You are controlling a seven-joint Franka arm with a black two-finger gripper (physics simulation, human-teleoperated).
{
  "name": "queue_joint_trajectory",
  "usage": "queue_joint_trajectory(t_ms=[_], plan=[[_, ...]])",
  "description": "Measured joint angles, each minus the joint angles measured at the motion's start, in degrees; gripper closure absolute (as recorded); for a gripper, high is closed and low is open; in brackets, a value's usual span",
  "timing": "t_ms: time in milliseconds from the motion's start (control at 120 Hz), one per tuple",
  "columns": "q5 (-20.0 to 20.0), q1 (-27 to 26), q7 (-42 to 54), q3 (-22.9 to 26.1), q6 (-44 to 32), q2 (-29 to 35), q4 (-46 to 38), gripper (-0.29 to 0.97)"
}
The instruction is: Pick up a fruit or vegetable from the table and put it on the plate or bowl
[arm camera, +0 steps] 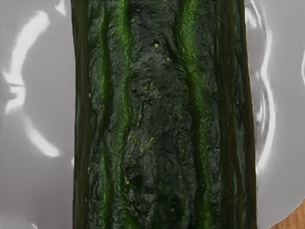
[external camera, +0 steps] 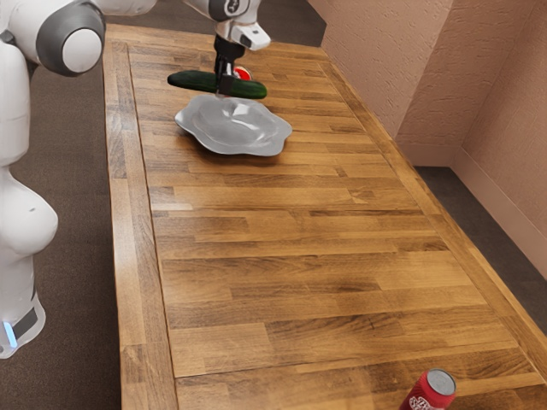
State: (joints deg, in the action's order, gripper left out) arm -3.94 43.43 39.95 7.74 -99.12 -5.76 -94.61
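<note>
Exterior view, from its left to its right: we see the white arm (external camera: 26, 128) enter at the upper left and reach over the far end of the table (external camera: 299, 256). The black gripper (external camera: 227, 85) points straight down, its two fingers drawn close and clamped on the middle of a dark green cucumber (external camera: 192, 81), one finger on each side. The cucumber lies level in the grip, with one end towards the exterior view's left and the other towards its right. It hangs over the far rim of the grey, wavy-edged plate (external camera: 248, 137); we cannot tell whether it touches the plate. Just behind the cucumber, a small red object (external camera: 243, 73) sits on the table, too hidden to identify. The table is a long surface of brown wooden planks. A red can (external camera: 430, 393) stands at its near edge, well apart from the plate. Dark floor (external camera: 68, 325) surrounds the table, and a pinkish textured wall (external camera: 385, 60) rises at the right. Wrist view: the ridged cucumber (arm camera: 162, 114) lies just under the hand, with the glossy plate (arm camera: 33, 119) beneath it on both sides and a sliver of table (arm camera: 293, 220).
</note>
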Motion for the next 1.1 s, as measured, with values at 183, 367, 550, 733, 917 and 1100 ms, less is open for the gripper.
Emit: queue_joint_trajectory(t_ms=[183,367,550,733,917,1100], plan=[[0.1,-0.1,3.3,-0.2,-0.6,-0.6,0.5,0.51],[0.9,0.8,6.7,-0.6,-1.6,-1.8,1.8,0.51],[2.1,0.9,9.9,-1.1,-3.0,-1.6,1.5,0.51],[1.9,-1.8,11.4,1.5,-1.9,0.2,-0.1,0.52],[1.7,-4.0,11.9,2.5,-1.4,-0.1,0.5,0.52],[1.3,-3.1,12.5,-1.0,-2.0,-1.0,0.6,0.52]])
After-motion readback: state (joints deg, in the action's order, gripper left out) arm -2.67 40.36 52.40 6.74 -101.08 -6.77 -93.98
